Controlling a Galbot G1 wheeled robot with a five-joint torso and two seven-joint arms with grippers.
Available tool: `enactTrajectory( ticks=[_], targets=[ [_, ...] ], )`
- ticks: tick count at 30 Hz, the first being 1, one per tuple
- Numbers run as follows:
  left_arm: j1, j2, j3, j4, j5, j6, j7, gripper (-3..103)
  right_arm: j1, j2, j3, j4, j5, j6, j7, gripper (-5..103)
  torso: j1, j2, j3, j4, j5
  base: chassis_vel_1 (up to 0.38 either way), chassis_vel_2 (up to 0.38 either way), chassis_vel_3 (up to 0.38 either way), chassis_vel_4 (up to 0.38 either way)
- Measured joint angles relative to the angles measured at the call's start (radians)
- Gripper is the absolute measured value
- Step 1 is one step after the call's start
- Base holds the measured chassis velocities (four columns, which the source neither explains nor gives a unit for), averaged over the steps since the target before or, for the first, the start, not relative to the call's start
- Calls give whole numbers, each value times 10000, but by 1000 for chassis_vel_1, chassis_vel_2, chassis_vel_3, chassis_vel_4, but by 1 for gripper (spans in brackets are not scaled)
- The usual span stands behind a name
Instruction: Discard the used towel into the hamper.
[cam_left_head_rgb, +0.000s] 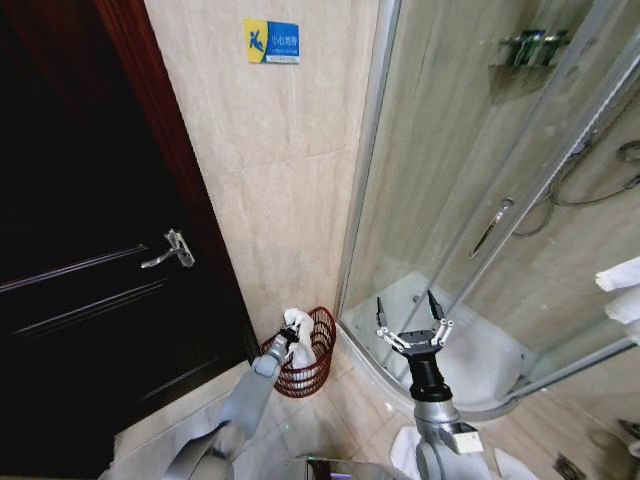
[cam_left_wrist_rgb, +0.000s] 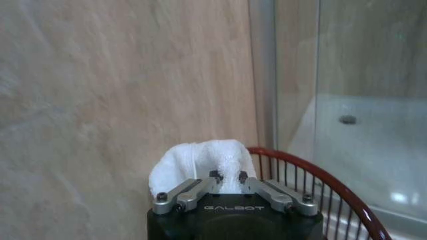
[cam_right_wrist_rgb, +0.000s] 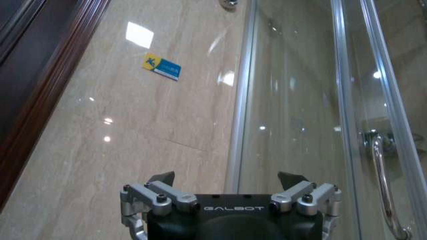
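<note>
Left gripper (cam_left_wrist_rgb: 227, 176) pinching crumpled white terry towel (cam_left_wrist_rgb: 200, 162) above round red-brown wire hamper (cam_left_head_rgb: 318, 355). Right gripper (cam_left_head_rgb: 408, 315) spread wide, idle before glass shower door (cam_left_head_rgb: 450, 180).

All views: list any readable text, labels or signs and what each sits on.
"GALBOT": on the body of the left gripper, which is shut on the white towel at the hamper rim.
"GALBOT": on the body of the right gripper, open, raised before the shower glass.
Blue and yellow wall sign on the tile beside the door: holds a figure and small characters, too small to read.
</note>
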Motion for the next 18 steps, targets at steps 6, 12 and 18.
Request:
enactTrajectory(
  ticks=[6, 12, 18],
  targets=[
    [-148, 26, 506, 232, -34, 766, -20, 6, -48, 11, -74, 2, -95, -6, -39, 100, 0, 0, 0, -1, -1, 0, 0, 0, 0],
    [-257, 42, 839, 428, 3, 1257, -8, 6, -119, 14, -101, -67, -215, 27, 0, 100, 0, 0, 0, 0, 0, 0, 0, 0, 0],
    [-388, -49, 1068, 469, 109, 1524, -7, 6, -145, 15, -106, -103, -266, 41, 20, 100, 0, 0, 0, 0, 0, 0, 0, 0, 0]
  ],
)
